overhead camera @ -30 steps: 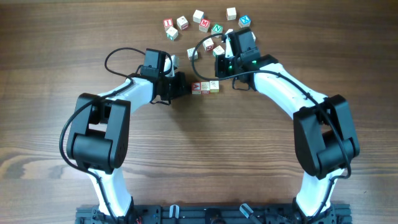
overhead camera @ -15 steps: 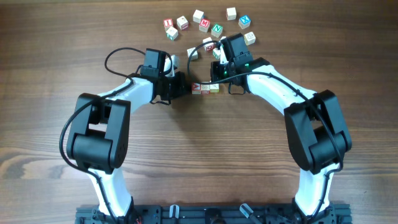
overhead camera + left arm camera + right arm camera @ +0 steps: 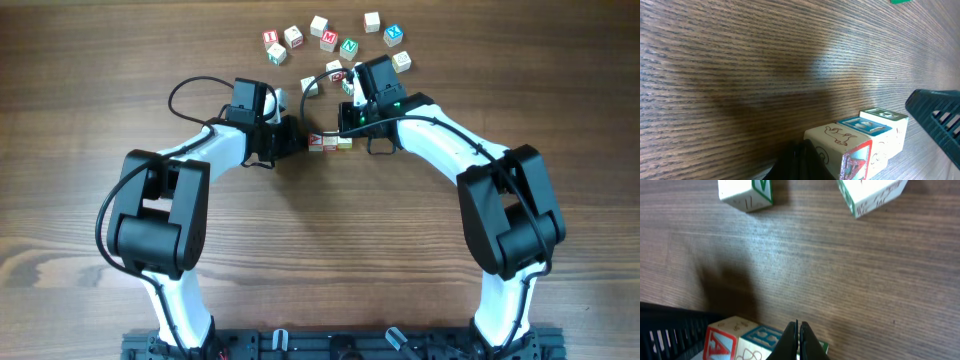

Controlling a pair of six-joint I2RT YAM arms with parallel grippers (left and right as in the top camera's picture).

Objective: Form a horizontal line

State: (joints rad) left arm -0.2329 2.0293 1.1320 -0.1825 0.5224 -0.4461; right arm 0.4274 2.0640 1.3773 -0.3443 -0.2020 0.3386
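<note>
Lying between left gripper (image 3: 299,141) and right gripper (image 3: 350,133), horizontal line (image 3: 329,142), cubes edge-to-edge

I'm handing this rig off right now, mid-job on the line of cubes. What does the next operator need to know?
Left gripper: shut, empty, tips beside the red A cube at one end of the row.
Right gripper: shut, empty, tips over the other end, by the green cube.
Row: three cubes edge to edge, between the two grippers, roughly straight.
Loose cubes: scattered beyond the row, on the far side of the table.
Done: three-cube line formed.
Left: probably draw both arms clear and check that the line is straight; add loose cubes only if a longer line is wanted.
</note>
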